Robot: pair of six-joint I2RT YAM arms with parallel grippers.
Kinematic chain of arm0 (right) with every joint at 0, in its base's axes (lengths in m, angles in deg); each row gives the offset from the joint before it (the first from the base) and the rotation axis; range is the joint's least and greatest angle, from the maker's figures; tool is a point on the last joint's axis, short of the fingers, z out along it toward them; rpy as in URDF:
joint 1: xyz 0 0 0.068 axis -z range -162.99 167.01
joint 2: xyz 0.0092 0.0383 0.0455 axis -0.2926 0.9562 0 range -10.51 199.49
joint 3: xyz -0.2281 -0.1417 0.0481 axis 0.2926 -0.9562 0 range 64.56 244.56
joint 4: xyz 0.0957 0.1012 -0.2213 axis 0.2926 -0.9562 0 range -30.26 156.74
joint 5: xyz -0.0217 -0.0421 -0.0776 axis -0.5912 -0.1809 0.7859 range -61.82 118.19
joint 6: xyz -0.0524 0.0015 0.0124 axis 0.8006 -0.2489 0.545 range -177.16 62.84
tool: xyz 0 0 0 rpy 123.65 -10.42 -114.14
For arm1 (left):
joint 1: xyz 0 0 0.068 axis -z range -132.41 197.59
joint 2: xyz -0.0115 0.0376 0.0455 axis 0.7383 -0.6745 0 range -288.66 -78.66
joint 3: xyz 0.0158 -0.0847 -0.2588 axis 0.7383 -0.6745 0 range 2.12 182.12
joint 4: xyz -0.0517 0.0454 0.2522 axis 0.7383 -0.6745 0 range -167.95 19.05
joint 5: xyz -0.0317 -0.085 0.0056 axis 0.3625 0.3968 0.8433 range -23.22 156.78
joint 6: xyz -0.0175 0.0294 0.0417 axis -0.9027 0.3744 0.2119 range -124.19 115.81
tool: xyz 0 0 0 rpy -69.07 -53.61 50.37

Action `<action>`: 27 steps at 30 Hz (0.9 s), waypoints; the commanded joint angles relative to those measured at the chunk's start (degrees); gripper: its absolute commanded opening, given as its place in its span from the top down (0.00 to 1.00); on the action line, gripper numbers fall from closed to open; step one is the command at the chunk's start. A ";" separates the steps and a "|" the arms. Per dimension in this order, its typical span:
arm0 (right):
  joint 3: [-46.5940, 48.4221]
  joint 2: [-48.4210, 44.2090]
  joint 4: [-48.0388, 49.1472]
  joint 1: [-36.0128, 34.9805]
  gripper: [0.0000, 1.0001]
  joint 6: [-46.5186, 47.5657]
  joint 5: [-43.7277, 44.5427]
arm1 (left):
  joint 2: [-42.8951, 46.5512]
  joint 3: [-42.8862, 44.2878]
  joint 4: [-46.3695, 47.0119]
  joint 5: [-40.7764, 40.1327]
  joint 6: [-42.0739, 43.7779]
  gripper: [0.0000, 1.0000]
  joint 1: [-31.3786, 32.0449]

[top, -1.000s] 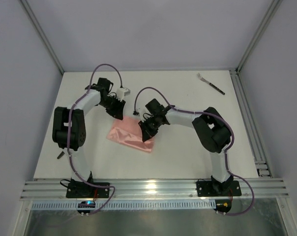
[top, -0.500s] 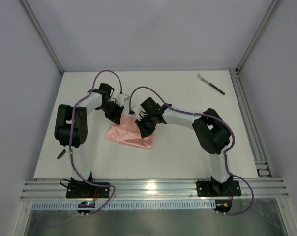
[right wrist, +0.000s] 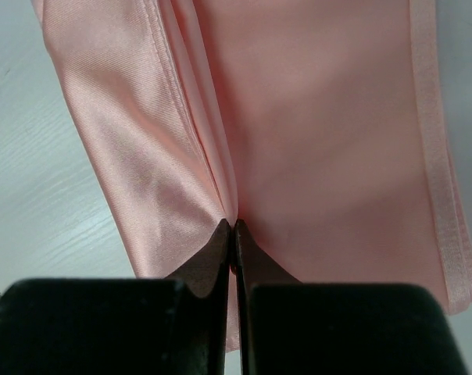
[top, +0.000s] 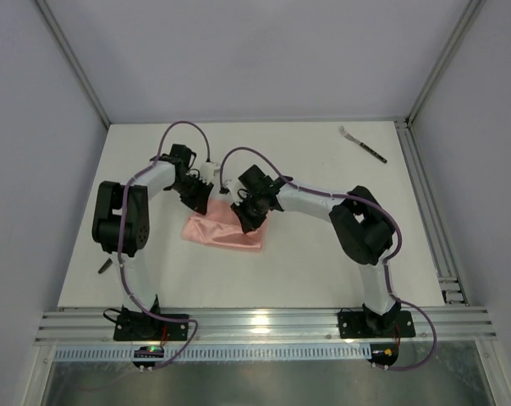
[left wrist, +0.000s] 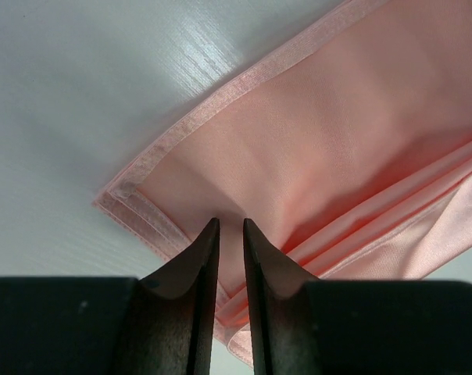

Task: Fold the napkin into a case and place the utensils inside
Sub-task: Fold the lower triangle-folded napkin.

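Both arms only slightly shifted since before; right claw (right wrist: 234, 234) pinching napkin (top: 226, 233) fold, left claw (left wrist: 230, 234) narrow — cloth between tips

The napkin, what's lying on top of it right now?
Only the two claws: the left claw and right claw press on the folded napkin. The fork lies apart, far right. Cloth under the arms is hidden.

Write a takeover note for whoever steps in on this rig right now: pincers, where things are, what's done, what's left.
Right pincer: shut, pinching a fold of the napkin.
Left pincer: nearly shut at the napkin's corner, a narrow gap showing; grip uncertain.
Napkin: mid-table, partly folded with layered edges, not yet a narrow case.
Fork: far right corner of the table, untouched.
Done: first folds.
Left: finish the case, fetch the fork, slip it inside.
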 commanded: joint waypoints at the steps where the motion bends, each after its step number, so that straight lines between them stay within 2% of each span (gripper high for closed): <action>1: 0.15 1.68 -0.18 0.87 0.96 -1.24 2.02 | 0.56 -1.78 1.24 -2.18 1.60 0.80 0.42; 6: -1.26 1.33 1.58 0.79 0.96 -3.08 3.15 | 1.70 -1.87 1.33 -2.10 1.08 0.80 0.42; 10: -2.75 1.33 2.81 0.87 0.96 -3.96 2.81 | 4.50 -1.43 2.30 -1.66 -0.94 0.70 0.24; 16: -3.72 1.77 4.04 0.79 0.96 -4.32 3.07 | 11.96 0.42 3.62 -1.05 -4.10 0.63 -1.24; 20: -3.81 2.03 4.57 0.87 0.96 -4.58 2.63 | 17.51 -0.89 3.71 0.71 -5.61 0.63 -3.45; 22: -3.64 2.12 4.74 0.87 0.96 -4.58 2.54 | 20.32 -4.05 2.04 2.81 -4.39 0.66 -3.28; 27: -4.16 1.51 5.79 0.87 0.96 -5.02 1.93 | 19.28 -11.17 -1.74 2.12 -0.60 0.70 0.58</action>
